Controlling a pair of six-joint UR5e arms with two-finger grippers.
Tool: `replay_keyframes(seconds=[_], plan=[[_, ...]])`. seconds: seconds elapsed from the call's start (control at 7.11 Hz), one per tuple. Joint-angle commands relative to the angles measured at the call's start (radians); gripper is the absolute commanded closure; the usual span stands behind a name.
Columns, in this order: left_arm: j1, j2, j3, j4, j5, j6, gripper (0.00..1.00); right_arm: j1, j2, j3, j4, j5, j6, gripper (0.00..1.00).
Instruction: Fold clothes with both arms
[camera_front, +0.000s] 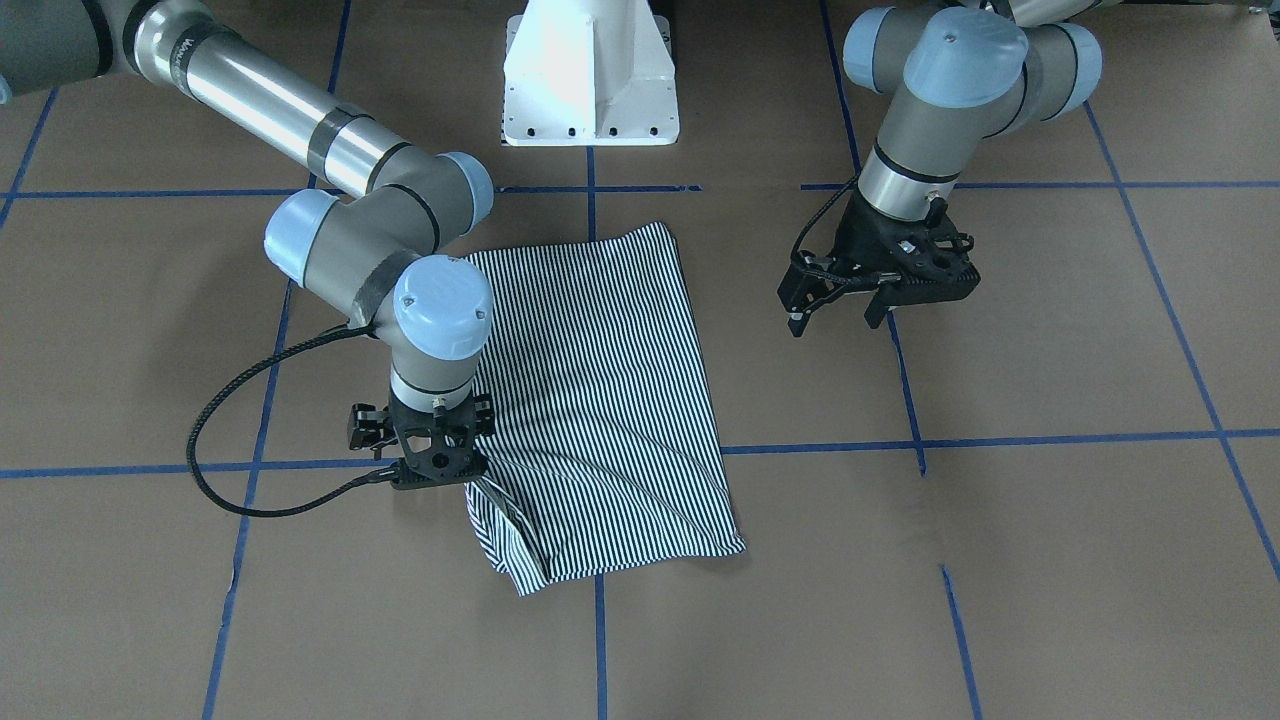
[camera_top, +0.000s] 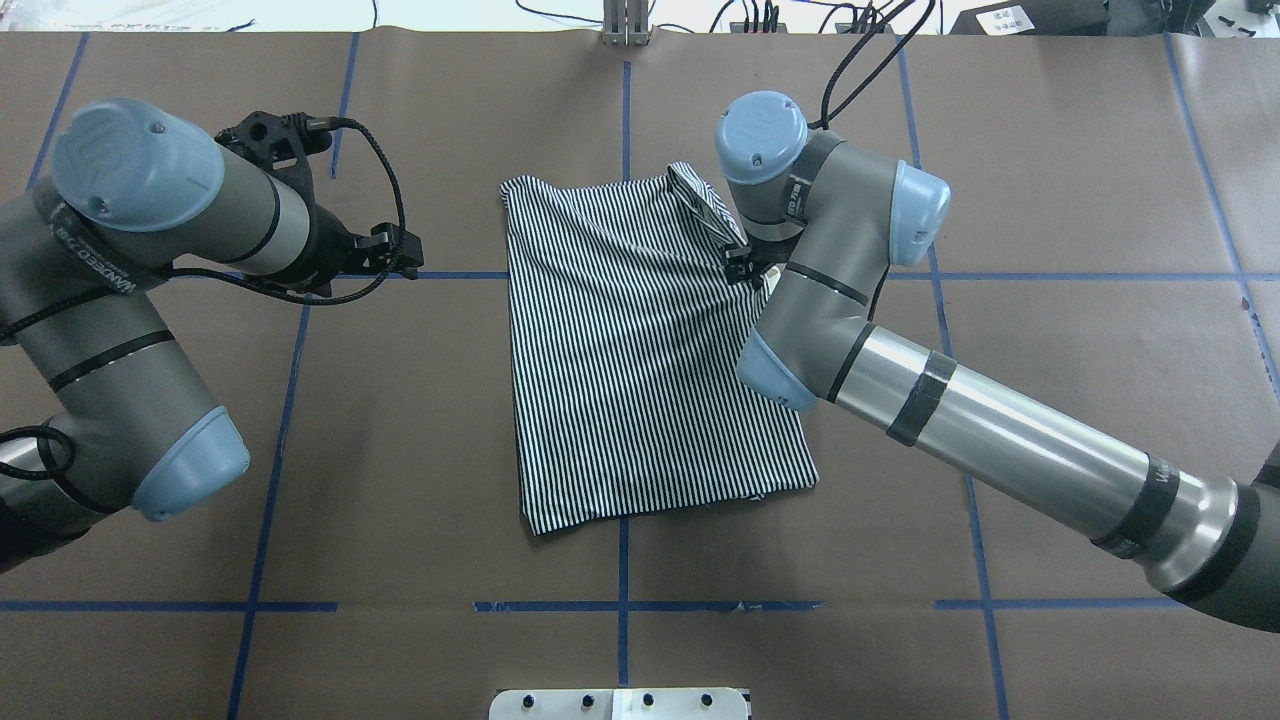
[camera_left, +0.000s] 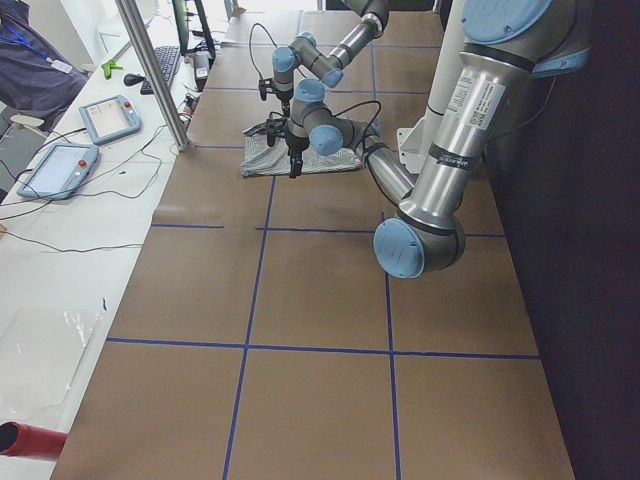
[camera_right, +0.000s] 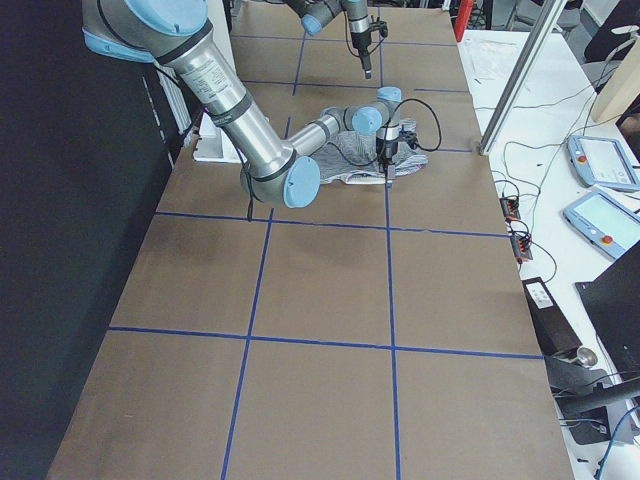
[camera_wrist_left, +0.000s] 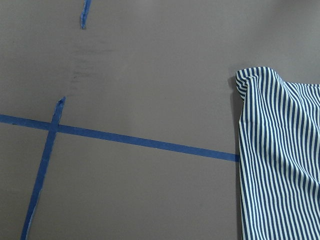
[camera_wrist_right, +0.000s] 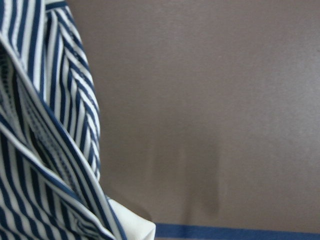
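Observation:
The striped polo shirt (camera_front: 610, 380) lies folded into a rectangle mid-table and also shows in the overhead view (camera_top: 640, 360). My right gripper (camera_front: 440, 475) points down at the shirt's edge, and in the overhead view (camera_top: 740, 265) a raised fold of cloth runs up to it. It looks open at that edge, though its fingertips are hidden. The right wrist view shows striped cloth (camera_wrist_right: 45, 150) and a cream collar tip (camera_wrist_right: 132, 225) very close. My left gripper (camera_front: 838, 315) is open and empty, hovering beside the shirt. The left wrist view shows the shirt's corner (camera_wrist_left: 280, 165).
The white pedestal base (camera_front: 590, 80) stands behind the shirt. Blue tape lines (camera_front: 1000, 440) cross the brown table cover. A side table with tablets (camera_left: 105, 118) and a metal pole (camera_left: 150, 70) runs along the far edge.

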Motion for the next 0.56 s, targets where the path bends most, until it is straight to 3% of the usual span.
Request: replay_keyframes(seconds=[0.0, 0.42], plan=[[0.000, -0.006, -0.008, 0.002, 0.001, -0.004, 0.00, 0.049, -0.073, 0.133, -0.023, 0.021, -0.095, 0.00], [0.000, -0.006, -0.021, 0.004, 0.001, -0.006, 0.00, 0.061, -0.018, 0.146, -0.047, 0.061, -0.083, 0.00]])
